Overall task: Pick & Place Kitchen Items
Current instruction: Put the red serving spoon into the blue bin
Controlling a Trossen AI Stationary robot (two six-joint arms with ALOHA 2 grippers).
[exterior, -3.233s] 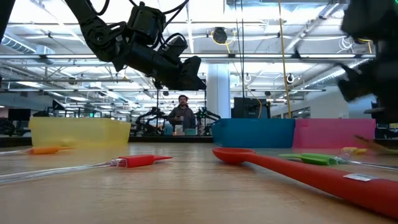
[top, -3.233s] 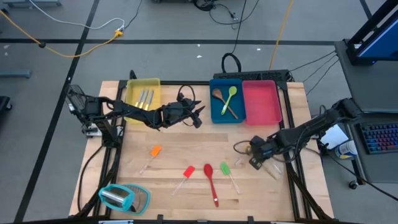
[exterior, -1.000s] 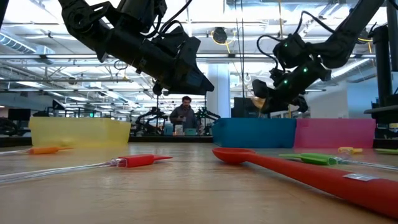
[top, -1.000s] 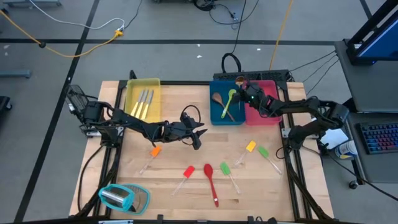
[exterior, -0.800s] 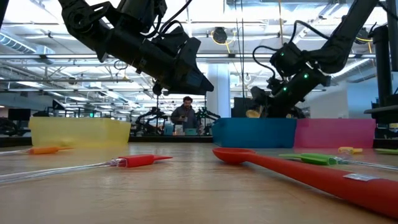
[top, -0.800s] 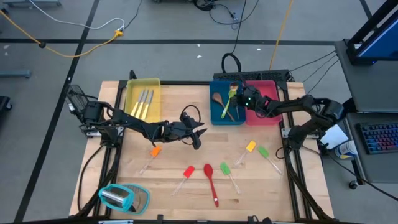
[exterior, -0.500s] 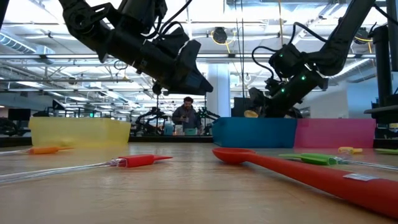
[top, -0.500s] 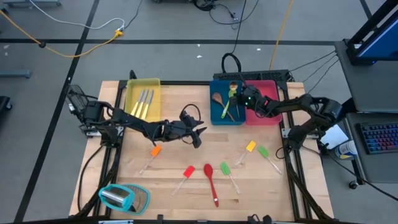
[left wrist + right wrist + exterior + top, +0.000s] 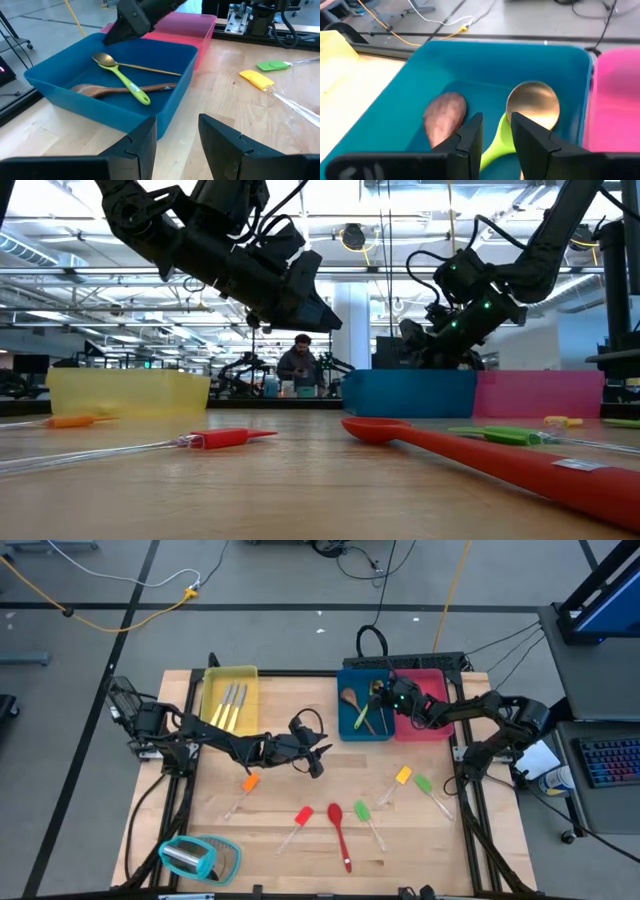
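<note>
My right gripper (image 9: 385,692) hovers open over the blue tray (image 9: 341,705), its fingers (image 9: 470,132) just above the spoons. A gold spoon (image 9: 107,60) lies in the tray, resting across a green spoon (image 9: 127,85) and beside a brown wooden spoon (image 9: 100,91). My left gripper (image 9: 320,752) hangs open above the table's middle with nothing between its fingers (image 9: 145,142). On the bare wood lie an orange spatula (image 9: 248,783), a red spatula (image 9: 302,816), a red spoon (image 9: 338,825), a green spatula (image 9: 362,810), a yellow spatula (image 9: 402,776) and another green spatula (image 9: 424,783).
A yellow tray (image 9: 212,690) with silver cutlery stands at the back left, and a pink tray (image 9: 420,705) adjoins the blue one on its right. A teal-and-clear rounded object (image 9: 198,857) sits at the near left corner. A person stands far behind the table (image 9: 300,365).
My right gripper has risen and moved over to the blue tray with the gold spoon and has let it go. The spoon now lies in the tray across the green spoon. My left gripper has moved toward the near side of the table and dipped a little.
</note>
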